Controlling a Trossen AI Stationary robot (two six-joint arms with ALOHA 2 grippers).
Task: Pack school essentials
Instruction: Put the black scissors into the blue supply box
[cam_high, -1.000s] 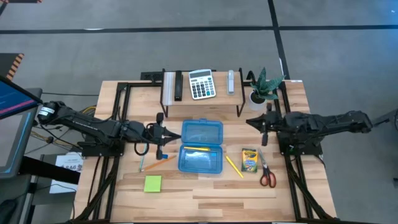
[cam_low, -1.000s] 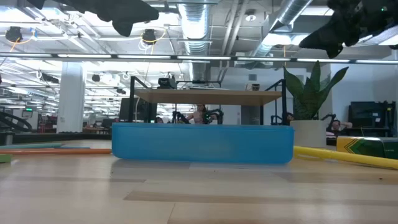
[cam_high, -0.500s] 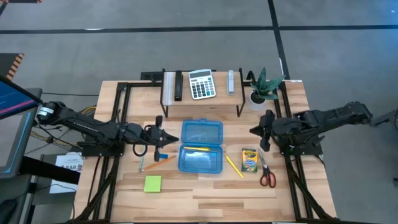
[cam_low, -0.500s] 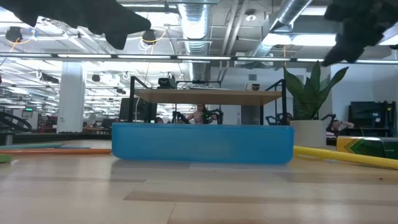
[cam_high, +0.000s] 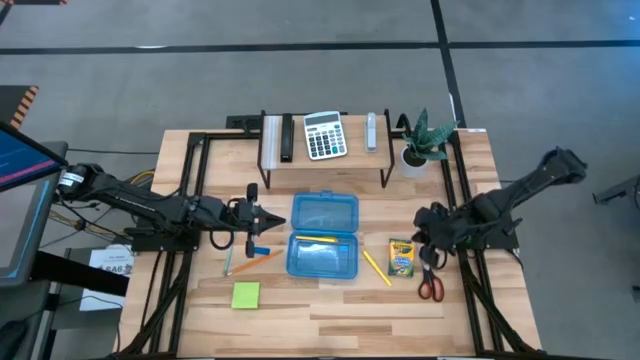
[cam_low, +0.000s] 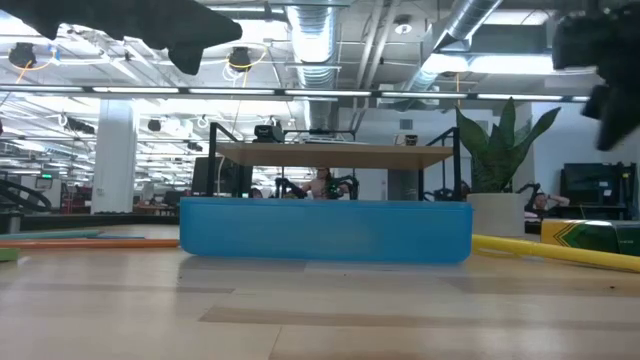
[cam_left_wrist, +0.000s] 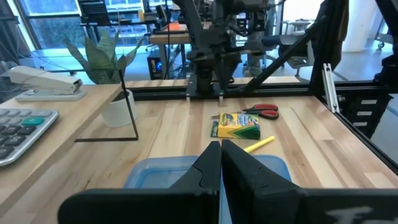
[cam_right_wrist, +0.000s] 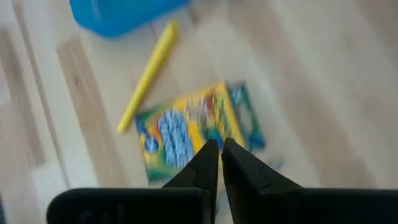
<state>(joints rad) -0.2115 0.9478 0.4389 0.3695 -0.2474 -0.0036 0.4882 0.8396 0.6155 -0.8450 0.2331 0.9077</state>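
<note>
Just below the right gripper (cam_right_wrist: 214, 152) (fingers nearly together, empty), crayon box (cam_right_wrist: 193, 130), yellow pencil (cam_right_wrist: 148, 76) beside it

Pencil case (cam_high: 323, 235) at centre of bench (cam_high: 330, 300), one pencil (cam_high: 316, 239) inside. Crayon box (cam_high: 401, 257) right of case, second pencil (cam_high: 376, 267) between them; scissors (cam_high: 429, 280) right of box. Sticky-note pad (cam_high: 246, 295) front left. Calculator (cam_high: 324, 135) on rear shelf (cam_high: 270, 150), potted plant (cam_high: 419, 143) at its right.

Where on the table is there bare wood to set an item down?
Front strip between sticky pad and scissors, below the blue case, is bare. Crowded: left of the case by the pencils, and right by the crayon box.
</note>
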